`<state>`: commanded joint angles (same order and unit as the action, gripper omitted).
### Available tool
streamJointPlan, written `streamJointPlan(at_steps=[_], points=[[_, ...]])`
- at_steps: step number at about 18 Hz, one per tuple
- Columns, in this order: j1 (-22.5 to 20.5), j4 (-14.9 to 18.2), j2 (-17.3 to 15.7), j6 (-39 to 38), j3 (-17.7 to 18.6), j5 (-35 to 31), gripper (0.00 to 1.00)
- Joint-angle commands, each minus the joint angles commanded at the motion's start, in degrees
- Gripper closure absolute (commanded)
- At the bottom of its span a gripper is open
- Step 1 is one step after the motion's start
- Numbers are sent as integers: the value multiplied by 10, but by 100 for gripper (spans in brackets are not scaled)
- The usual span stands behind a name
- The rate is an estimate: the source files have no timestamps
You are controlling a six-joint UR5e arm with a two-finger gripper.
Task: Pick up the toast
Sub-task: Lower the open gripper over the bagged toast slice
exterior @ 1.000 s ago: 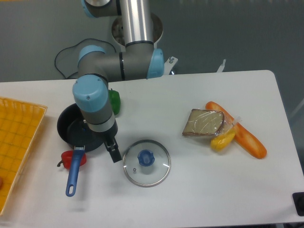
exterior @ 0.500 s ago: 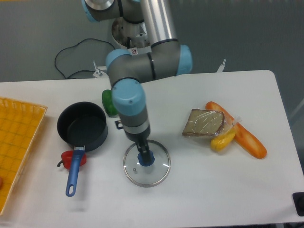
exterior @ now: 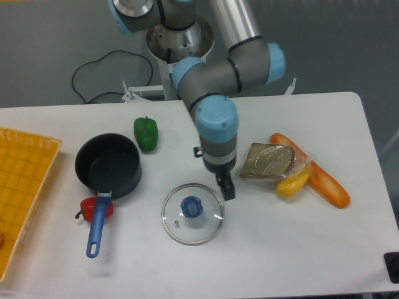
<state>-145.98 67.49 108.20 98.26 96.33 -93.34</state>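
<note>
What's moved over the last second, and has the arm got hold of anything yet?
Only the arm moved: it swung from over the pot, across the glass lid, toward the toast. Its pincer now hangs just left of the toast, holding nothing; whether it is open or shut cannot be told. The toast, baguette, yellow item, lid, pot and both peppers lie where they were.

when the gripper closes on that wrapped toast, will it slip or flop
The toast is wrapped in shiny clear plastic, so the fingers may well slide on the film. It lies flat and thin, so it probably offers little edge to pinch. It touches the yellow item, which might shift along with it.
</note>
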Motion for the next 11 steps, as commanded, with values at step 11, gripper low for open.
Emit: streamJointPlan(at_steps=[11], points=[[-90, 20, -11, -44, -18, -11, 0]])
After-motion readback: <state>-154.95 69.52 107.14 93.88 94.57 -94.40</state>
